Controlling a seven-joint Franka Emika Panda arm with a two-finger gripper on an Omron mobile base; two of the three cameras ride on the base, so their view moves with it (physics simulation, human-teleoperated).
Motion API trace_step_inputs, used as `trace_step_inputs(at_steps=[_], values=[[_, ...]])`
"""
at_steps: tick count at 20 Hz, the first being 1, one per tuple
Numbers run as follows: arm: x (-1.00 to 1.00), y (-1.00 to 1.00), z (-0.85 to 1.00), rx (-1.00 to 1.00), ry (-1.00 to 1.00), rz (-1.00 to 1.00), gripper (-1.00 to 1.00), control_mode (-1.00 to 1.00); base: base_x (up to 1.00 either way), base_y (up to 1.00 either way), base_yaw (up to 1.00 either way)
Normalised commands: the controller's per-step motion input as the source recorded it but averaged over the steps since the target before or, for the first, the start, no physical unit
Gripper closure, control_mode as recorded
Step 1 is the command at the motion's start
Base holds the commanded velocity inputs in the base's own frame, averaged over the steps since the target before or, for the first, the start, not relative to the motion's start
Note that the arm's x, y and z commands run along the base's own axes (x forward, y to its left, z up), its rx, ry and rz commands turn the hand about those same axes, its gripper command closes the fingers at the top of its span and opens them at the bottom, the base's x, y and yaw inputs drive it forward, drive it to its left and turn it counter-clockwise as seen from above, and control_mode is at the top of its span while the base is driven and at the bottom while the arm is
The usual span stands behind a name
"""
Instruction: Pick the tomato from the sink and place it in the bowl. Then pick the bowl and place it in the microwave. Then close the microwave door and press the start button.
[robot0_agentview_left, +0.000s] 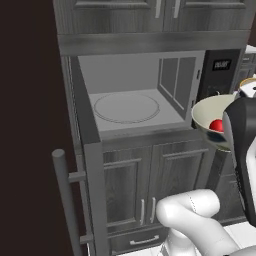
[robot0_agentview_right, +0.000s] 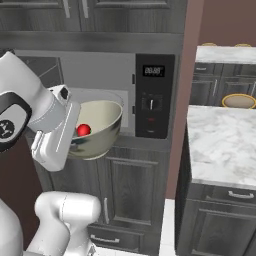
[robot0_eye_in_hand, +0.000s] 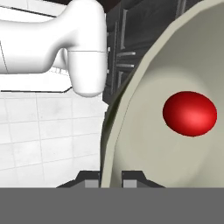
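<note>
Inside one bowl (robot0_agentview_right: 100, 130), one tomato (robot0_agentview_right: 83, 130).

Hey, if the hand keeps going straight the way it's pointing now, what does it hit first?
The hand is already clamped on the rim of the bowl, with the tomato inside. Pushing on would only slide the fingers deeper over that wall. Past it, probably floor tiles, though depth is unclear.

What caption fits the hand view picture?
End effector pinching the bowl rim, red tomato resting inside.
</note>
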Motion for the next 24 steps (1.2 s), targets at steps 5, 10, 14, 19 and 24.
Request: trace_step_inputs(at_steps=[5, 10, 14, 19, 24], values=[[0.00, 0.00, 0.00, 0.00, 0.00, 0.00, 1.00, 1.00, 0.01, 0.03, 0.00], [0.00, 0.00, 0.00, 0.00, 0.00, 0.00, 1.00, 1.00, 0.00, 0.00, 0.00], [0.06, 0.00, -0.06, 0.00, -0.01, 0.01, 1.00, -1.00, 0.10, 0.00, 0.02], [0.56, 0.03, -0.40, 0.04, -0.11, 0.18, 1.00, -1.00, 0.00, 0.00, 0.00], [0.74, 0.38, -0.49, 0.05, -0.10, 0.28, 1.00, -1.00, 0.00, 0.00, 0.00]])
